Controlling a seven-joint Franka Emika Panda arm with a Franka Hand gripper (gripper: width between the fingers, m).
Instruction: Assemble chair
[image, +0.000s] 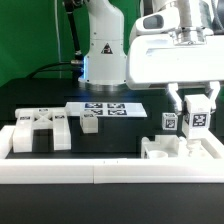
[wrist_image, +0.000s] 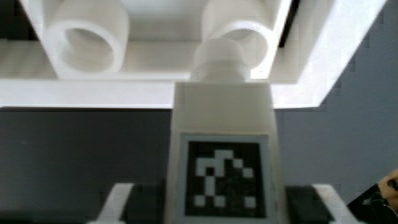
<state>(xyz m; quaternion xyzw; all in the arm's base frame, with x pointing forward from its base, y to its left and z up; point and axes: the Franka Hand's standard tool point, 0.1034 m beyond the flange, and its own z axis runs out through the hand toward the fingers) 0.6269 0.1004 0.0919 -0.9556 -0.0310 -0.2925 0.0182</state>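
My gripper (image: 191, 106) (wrist_image: 222, 207) hangs over the exterior view's right end of the black table (image: 150, 100). It straddles a matte white chunky bar (image: 197, 121) (wrist_image: 224, 130) with a square black-and-white tag on its face. In the wrist view only the pale edges of my fingers (wrist_image: 128, 206) show, cut off by the frame. A dark strip lies between each finger and the bar. Those strips are my pads, and my jaws press the bar.

The bar's far end reaches a matte white block with two round holes (image: 160, 152) (wrist_image: 160, 45), close by one hole. That end is blurred, and whether it sits in the hole or in front of it I cannot tell.

In the exterior view a second tagged white piece (image: 170, 122) stands just beside the bar, clear of my fingers. Its lower edge shows clear of the holed block.

Toward the exterior view's left lie a wide white blocky part with several tags (image: 40, 131) and a small white tagged cube (image: 90, 122), apart from each other. Behind them lies the marker board (image: 105, 107). The plain long white border rail (image: 110, 176) crosses the front. The glossy white robot body (image: 103, 45) rises at the back, its top cut off.
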